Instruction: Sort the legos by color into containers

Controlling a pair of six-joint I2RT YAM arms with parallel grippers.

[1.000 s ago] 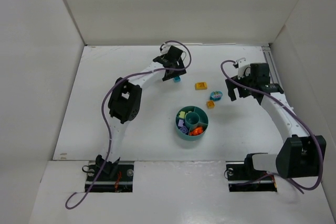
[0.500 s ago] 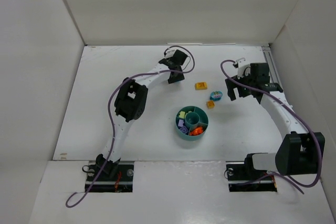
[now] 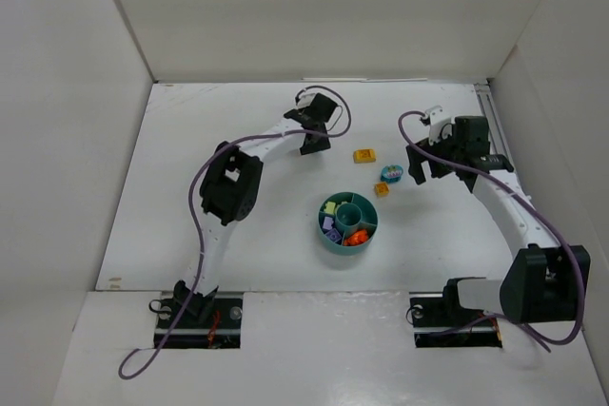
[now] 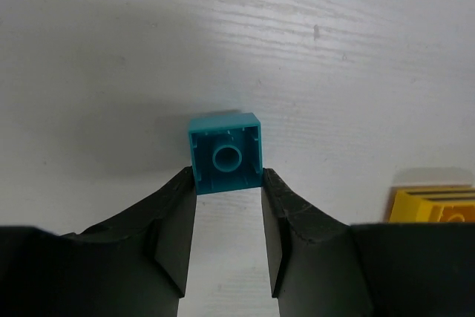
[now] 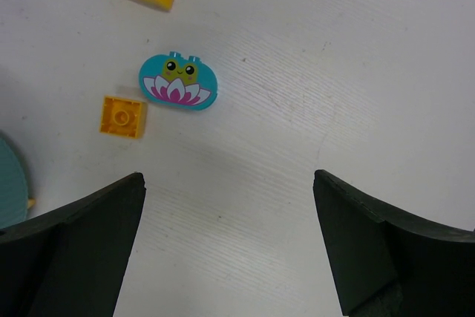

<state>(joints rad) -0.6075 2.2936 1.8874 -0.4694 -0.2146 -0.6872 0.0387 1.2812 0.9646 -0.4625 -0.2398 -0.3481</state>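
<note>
Teal plastic, a small square brick (image 4: 225,152) is held in the left fingertips with its hollow underside and single round tube facing the left wrist camera. The left hand (image 4: 226,180) has narrowed onto it, one black fingertip (image 4: 185,187) pressed against each side of its near end. From above, that hand (image 3: 317,136) is at the far middle of the counter and hides the brick.

The right hand (image 5: 228,183) is spread wide with nothing between its fingers. In the top view it (image 3: 420,166) hovers right of the loose pieces.

Three pieces lie between the two hands:
- a rounded orange-yellow brick (image 3: 363,155) is the farthest, and its corner also shows in the left wrist view (image 4: 438,206);
- a teal oval piece printed with a frog and a pink flower (image 5: 178,83) is nearer and to the right;
- a small orange square stud piece (image 5: 123,116) is just near that.

The small round teal dish (image 3: 321,227) stands near the counter's centre, nearer than all of these. A yellow piece (image 3: 330,207) is in its far-left wedge, purple pieces (image 3: 332,228) are in the left one, and orange pieces (image 3: 357,237) are in the near one.
</note>
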